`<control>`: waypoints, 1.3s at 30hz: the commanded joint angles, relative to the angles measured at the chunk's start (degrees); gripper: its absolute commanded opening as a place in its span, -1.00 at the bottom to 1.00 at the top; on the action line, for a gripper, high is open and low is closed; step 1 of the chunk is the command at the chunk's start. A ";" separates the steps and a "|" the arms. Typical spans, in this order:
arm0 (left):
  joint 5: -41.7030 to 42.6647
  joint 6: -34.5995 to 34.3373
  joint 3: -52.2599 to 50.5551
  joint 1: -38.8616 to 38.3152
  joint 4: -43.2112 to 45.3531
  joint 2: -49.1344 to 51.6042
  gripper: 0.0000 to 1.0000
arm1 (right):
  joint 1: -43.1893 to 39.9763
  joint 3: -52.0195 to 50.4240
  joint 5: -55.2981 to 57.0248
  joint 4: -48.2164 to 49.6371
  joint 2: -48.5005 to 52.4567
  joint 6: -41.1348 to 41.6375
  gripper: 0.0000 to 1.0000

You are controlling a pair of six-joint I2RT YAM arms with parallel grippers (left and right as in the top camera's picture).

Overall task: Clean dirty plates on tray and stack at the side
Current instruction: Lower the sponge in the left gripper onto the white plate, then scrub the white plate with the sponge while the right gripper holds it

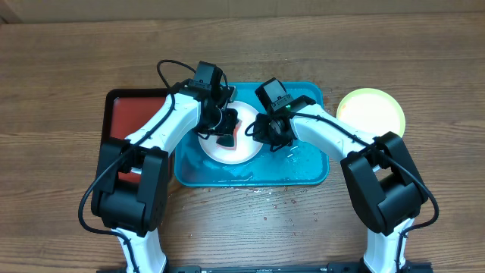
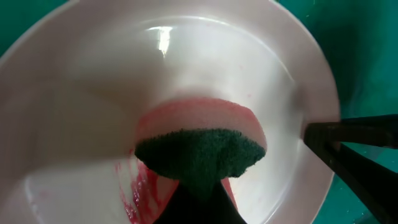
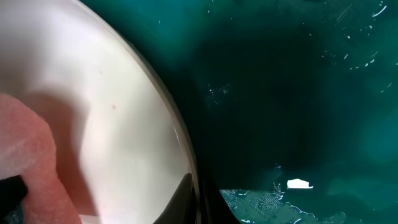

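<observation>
**A:** How are the arms set?

**B:** Both white arms bend inward from the near edge of the wooden worktop point(image 1: 61, 76), and their black wrists come close together over the tray point(image 1: 307, 173). The left hand point(image 1: 225, 130) tips down into the white plate point(image 1: 236, 154). The right hand point(image 1: 263, 130) comes in at that plate's right side.

**A:** What are the hands doing?

**B:** The left hand is clenched on a sponge point(image 2: 200, 140) and presses it onto the plate. The right hand is pinched onto the plate's rim. In the left wrist view its dark fingers point(image 2: 348, 134) meet the edge.

**A:** Where do the plates sit?

**B:** The white plate lies inside the tray, left of centre. The yellow-green plate point(image 1: 370, 112) rests on the worktop just off the tray's right end.

**A:** And the materials?

**B:** The white plate is round, shallow, glossy plastic, with a red smear point(image 2: 138, 186) beside the sponge. The sponge is soft pink foam with a coarse dark green scrubbing face. The tray is smooth turquoise plastic with rounded corners and a raised rim, and its floor is beaded with water point(image 3: 261, 199). A red tray point(image 1: 125, 114) with a black rim sits at the left, partly under the left arm.
</observation>
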 commanded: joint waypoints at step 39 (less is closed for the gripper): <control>-20.61 -4.70 -0.35 -0.79 3.02 -0.28 -0.91 | 3.04 -1.11 -3.87 0.48 1.16 -0.20 -0.93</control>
